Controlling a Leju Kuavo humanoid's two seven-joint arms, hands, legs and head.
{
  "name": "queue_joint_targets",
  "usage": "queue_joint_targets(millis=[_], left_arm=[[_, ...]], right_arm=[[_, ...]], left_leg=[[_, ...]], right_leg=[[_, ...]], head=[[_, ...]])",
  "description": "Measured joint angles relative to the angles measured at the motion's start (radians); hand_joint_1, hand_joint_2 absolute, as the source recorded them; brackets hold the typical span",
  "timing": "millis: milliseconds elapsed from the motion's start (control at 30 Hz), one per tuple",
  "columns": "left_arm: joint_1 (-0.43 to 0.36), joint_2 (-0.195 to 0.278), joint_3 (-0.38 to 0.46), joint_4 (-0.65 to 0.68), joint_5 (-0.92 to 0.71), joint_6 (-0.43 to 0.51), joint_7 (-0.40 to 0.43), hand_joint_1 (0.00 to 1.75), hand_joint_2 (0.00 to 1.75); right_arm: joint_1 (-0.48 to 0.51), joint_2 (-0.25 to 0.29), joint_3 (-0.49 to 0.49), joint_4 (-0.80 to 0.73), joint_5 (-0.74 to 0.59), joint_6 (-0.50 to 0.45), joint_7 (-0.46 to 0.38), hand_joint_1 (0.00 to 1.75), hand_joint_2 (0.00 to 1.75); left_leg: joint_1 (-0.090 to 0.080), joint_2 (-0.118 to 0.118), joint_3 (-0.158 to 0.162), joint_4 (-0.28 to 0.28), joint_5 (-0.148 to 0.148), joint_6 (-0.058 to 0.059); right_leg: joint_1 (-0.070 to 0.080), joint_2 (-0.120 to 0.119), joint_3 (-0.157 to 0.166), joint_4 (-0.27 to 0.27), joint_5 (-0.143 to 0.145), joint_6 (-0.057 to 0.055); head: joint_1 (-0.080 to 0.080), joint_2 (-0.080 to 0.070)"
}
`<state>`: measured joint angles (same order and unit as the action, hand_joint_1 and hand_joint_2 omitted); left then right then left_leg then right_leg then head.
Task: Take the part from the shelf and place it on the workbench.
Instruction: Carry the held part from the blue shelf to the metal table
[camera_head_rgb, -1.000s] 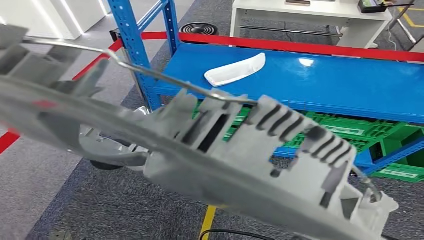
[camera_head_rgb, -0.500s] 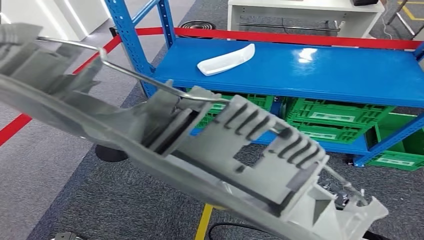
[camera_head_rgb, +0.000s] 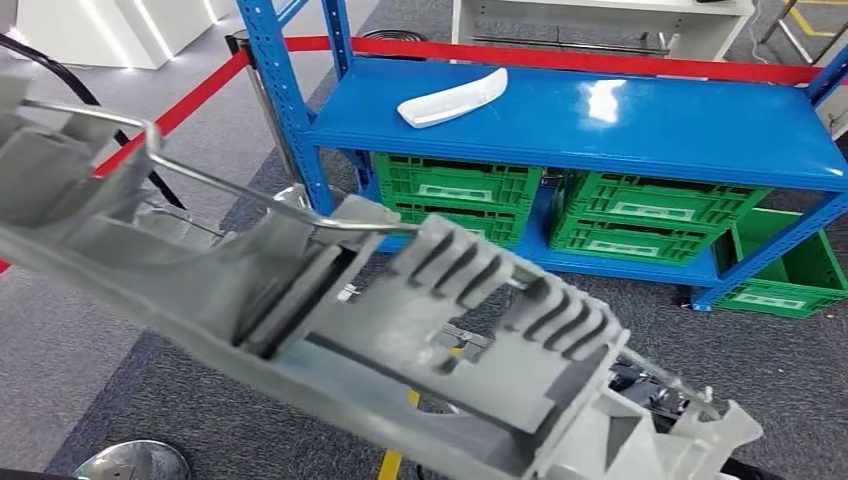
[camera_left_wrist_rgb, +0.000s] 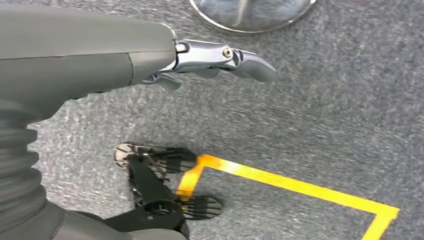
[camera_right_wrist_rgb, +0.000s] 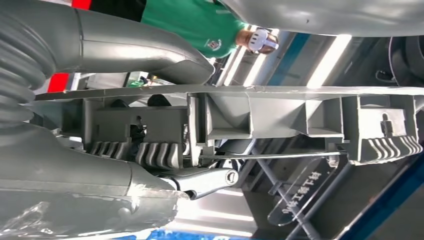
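Grey thumb and silver fingers of the right hand are clamped on the grey ribbed plastic part, thumb on one face, fingers under the louvred ribs. The left hand hangs over carpet with fingers extended together, holding nothing.

The part is carried off the shelf, close beneath the head camera, slanting from far left to near right, its wire rod uppermost. Against the picture of a second ago the whole view has shifted: the blue shelf now sits farther and more squarely ahead, green crates exposed below. Judgement: pickup done, transport under way; placement outstanding.

Hazards: blue upright and red barrier tape lie far left; a white curved part rests on the shelf. Carpet near the yellow floor line gives turning room.
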<state>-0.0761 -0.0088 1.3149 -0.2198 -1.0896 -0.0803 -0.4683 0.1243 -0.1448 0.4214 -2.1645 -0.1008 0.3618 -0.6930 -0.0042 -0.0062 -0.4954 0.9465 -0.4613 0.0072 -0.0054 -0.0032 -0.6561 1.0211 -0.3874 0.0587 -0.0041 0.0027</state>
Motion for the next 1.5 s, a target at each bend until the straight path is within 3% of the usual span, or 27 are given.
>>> queue_joint_targets(millis=[100,133,167,200,267,333,367,433,467,500,567,633,700,767,800,867,967,1033,1100,1133,1167,1200,1267,1300,1367,1433,1500], left_arm=[[0.0,-0.007,0.0,0.0,-0.001,0.002,0.0,0.0,1.75],[0.001,-0.01,0.0,0.0,-0.001,0.003,0.0,0.0,1.75],[0.001,-0.014,0.0,0.0,0.0,0.004,0.001,0.0,1.75],[0.001,-0.018,0.0,0.0,0.0,0.006,0.002,0.0,1.75],[0.002,-0.025,0.0,0.0,0.0,0.009,0.004,0.0,1.75],[0.004,-0.029,0.0,0.0,-0.001,0.012,0.007,0.0,1.75],[0.005,-0.03,0.0,0.0,-0.002,0.012,0.008,0.0,1.75],[0.006,-0.034,0.0,0.0,-0.007,0.012,0.01,0.0,1.75],[0.006,-0.035,0.0,0.0,-0.009,0.011,0.011,0.0,1.75],[0.006,-0.037,0.0,0.0,-0.012,0.011,0.012,0.0,1.75],[0.004,-0.039,0.0,0.0,-0.016,0.012,0.012,0.0,1.75],[0.002,-0.04,0.0,0.0,-0.019,0.012,0.012,0.0,1.75],[0.0,-0.041,0.0,0.0,-0.02,0.012,0.012,0.0,1.75],[-0.001,-0.041,0.0,0.0,-0.021,0.012,0.012,0.0,1.75],[-0.002,-0.04,0.0,0.0,-0.021,0.013,0.012,0.0,1.75],[-0.004,-0.037,0.0,0.0,-0.021,0.016,0.012,0.0,1.75],[-0.009,-0.036,0.0,0.0,-0.022,0.018,0.01,0.0,1.75],[-0.009,-0.035,0.0,0.0,-0.021,0.018,0.008,0.0,1.75],[-0.008,-0.034,0.0,0.0,-0.021,0.02,0.007,0.0,1.75],[-0.007,-0.033,0.0,0.0,-0.02,0.021,0.007,0.0,1.75],[-0.007,-0.033,0.0,0.0,-0.019,0.021,0.007,0.0,1.75],[-0.007,-0.034,0.0,0.0,-0.019,0.021,0.007,0.0,1.75],[-0.008,-0.036,0.0,0.0,-0.019,0.021,0.007,0.0,1.75],[-0.008,-0.036,0.0,0.0,-0.019,0.021,0.007,0.0,1.75],[-0.009,-0.035,0.0,0.0,-0.019,0.021,0.006,0.0,1.75],[-0.008,-0.036,0.0,0.0,-0.019,0.021,0.005,0.0,1.75],[-0.005,-0.038,0.0,0.0,-0.02,0.021,0.005,0.0,1.75]], right_arm=[[0.007,-0.005,-0.002,-0.004,0.008,-0.033,0.001,1.75,1.75],[0.012,-0.006,-0.005,-0.009,0.018,-0.053,0.0,1.75,1.75],[0.017,-0.006,-0.008,-0.015,0.029,-0.073,0.0,1.75,1.75],[0.023,-0.006,-0.011,-0.02,0.041,-0.09,0.0,1.75,1.75],[0.031,-0.008,-0.017,-0.031,0.062,-0.107,0.0,1.75,1.75],[0.036,-0.012,-0.023,-0.041,0.079,-0.112,0.0,1.75,1.75],[0.035,-0.013,-0.025,-0.044,0.081,-0.111,0.0,1.75,1.75],[0.033,-0.015,-0.026,-0.051,0.07,-0.101,0.0,1.75,1.75],[0.029,-0.015,-0.026,-0.055,0.062,-0.096,-0.001,1.75,1.75],[0.024,-0.015,-0.025,-0.06,0.057,-0.091,-0.001,1.75,1.75],[0.013,-0.014,-0.025,-0.068,0.051,-0.087,-0.001,1.75,1.75],[0.006,-0.013,-0.025,-0.073,0.049,-0.086,-0.001,1.75,1.75],[0.001,-0.012,-0.025,-0.074,0.049,-0.086,-0.001,1.75,1.75],[-0.001,-0.011,-0.024,-0.076,0.049,-0.085,-0.001,1.75,1.75],[-0.003,-0.011,-0.024,-0.078,0.048,-0.085,-0.001,1.75,1.75],[-0.01,-0.008,-0.023,-0.079,0.046,-0.086,-0.001,1.75,1.75],[-0.023,-0.006,-0.013,-0.08,0.044,-0.092,-0.001,1.75,1.75],[-0.032,-0.006,-0.004,-0.079,0.041,-0.097,-0.001,1.75,1.75],[-0.04,-0.006,0.002,-0.079,0.033,-0.099,-0.001,1.75,1.75],[-0.041,-0.006,0.005,-0.079,0.028,-0.1,-0.001,1.75,1.75],[-0.04,-0.006,0.006,-0.078,0.021,-0.1,-0.001,1.75,1.75],[-0.04,-0.006,0.006,-0.078,0.015,-0.101,-0.001,1.75,1.75],[-0.039,-0.006,0.006,-0.078,0.007,-0.098,-0.001,1.75,1.75],[-0.039,-0.006,0.006,-0.079,0.007,-0.096,-0.001,1.75,1.75],[-0.038,-0.006,0.006,-0.079,0.008,-0.091,-0.001,1.75,1.75],[-0.036,-0.006,0.006,-0.079,0.009,-0.087,-0.001,1.75,1.75],[-0.036,-0.006,0.005,-0.079,0.011,-0.085,-0.001,1.75,1.75]], left_leg=[[0.003,0.002,-0.035,0.0,0.033,0.007],[0.003,0.002,-0.049,0.0,0.044,0.006],[0.004,0.002,-0.063,0.002,0.055,0.004],[0.007,0.002,-0.079,0.004,0.065,0.0],[0.011,0.002,-0.11,0.014,0.083,-0.012],[0.01,0.0,-0.131,0.027,0.099,-0.025],[0.009,0.0,-0.136,0.03,0.106,-0.03],[0.011,0.0,-0.141,0.032,0.118,-0.038],[0.013,0.0,-0.147,0.04,0.106,-0.043],[0.014,0.0,-0.158,0.063,0.076,-0.048],[0.014,0.0,-0.189,0.165,-0.023,-0.052],[0.012,0.0,-0.215,0.288,-0.091,-0.049],[0.008,-0.001,-0.194,0.32,-0.076,-0.038],[-0.001,-0.017,-0.114,0.231,-0.029,-0.014],[-0.005,-0.034,-0.062,0.159,-0.023,-0.001],[-0.012,-0.061,0.007,0.049,-0.036,0.01],[-0.01,-0.041,0.005,0.012,-0.021,0.009],[-0.004,-0.017,-0.013,0.005,0.003,0.016],[-0.003,0.007,-0.036,0.005,0.024,0.019],[-0.002,0.017,-0.049,0.006,0.035,0.017],[-0.001,0.028,-0.064,0.007,0.046,0.014],[0.001,0.036,-0.079,0.009,0.058,0.009],[0.006,0.047,-0.112,0.019,0.079,-0.004],[0.008,0.05,-0.126,0.025,0.087,-0.011],[0.007,0.051,-0.14,0.035,0.105,-0.023],[0.008,0.052,-0.145,0.035,0.124,-0.033],[0.012,0.042,-0.158,0.048,0.1,-0.045]], right_leg=[[-0.004,0.001,-0.048,0.18,-0.141,0.015],[-0.005,0.001,-0.054,0.234,-0.159,0.019],[-0.006,0.001,-0.047,0.26,-0.154,0.022],[-0.007,0.001,-0.023,0.251,-0.13,0.025],[-0.011,0.003,0.074,0.138,-0.092,0.036],[-0.012,0.01,0.16,0.011,-0.105,0.033],[-0.01,0.014,0.175,-0.018,-0.119,0.027],[-0.008,0.016,0.161,-0.017,-0.113,0.005],[-0.007,0.017,0.153,-0.014,-0.106,-0.006],[-0.007,0.018,0.142,-0.013,-0.096,-0.019],[-0.005,0.022,0.119,-0.013,-0.073,-0.037],[0.0,0.03,0.088,-0.012,-0.049,-0.043],[0.007,0.042,0.057,-0.011,-0.025,-0.044],[0.012,0.058,0.03,-0.011,-0.001,-0.044],[0.015,0.066,0.019,-0.011,0.011,-0.044],[0.015,0.08,0.002,-0.014,0.036,-0.038],[0.011,0.091,-0.019,-0.024,0.06,-0.022],[0.01,0.058,-0.042,0.025,-0.003,-0.012],[0.003,0.02,-0.073,0.152,-0.109,0.003],[-0.002,0.013,-0.083,0.218,-0.138,0.01],[-0.007,0.011,-0.08,0.262,-0.139,0.018],[-0.01,0.01,-0.063,0.274,-0.118,0.024],[-0.018,0.006,0.025,0.198,-0.071,0.037],[-0.019,0.003,0.087,0.122,-0.077,0.04],[-0.017,-0.001,0.169,0.004,-0.116,0.028],[-0.013,-0.001,0.171,-0.02,-0.126,0.002],[-0.013,-0.001,0.15,-0.016,-0.108,-0.02]], head=[[0.004,0.0],[0.004,0.0],[0.004,0.0],[0.004,0.0],[0.004,0.0],[0.005,0.0],[0.005,0.0],[0.004,0.0],[0.003,0.0],[0.002,0.0],[-0.001,0.0],[-0.002,0.0],[-0.002,0.0],[-0.002,0.0],[-0.002,0.0],[-0.001,0.0],[-0.002,0.0],[0.003,0.0],[0.007,0.0],[0.006,0.0],[0.005,0.0],[0.005,0.0],[0.005,0.0],[0.006,0.0],[0.005,0.0],[0.0,0.0],[-0.005,0.0]])
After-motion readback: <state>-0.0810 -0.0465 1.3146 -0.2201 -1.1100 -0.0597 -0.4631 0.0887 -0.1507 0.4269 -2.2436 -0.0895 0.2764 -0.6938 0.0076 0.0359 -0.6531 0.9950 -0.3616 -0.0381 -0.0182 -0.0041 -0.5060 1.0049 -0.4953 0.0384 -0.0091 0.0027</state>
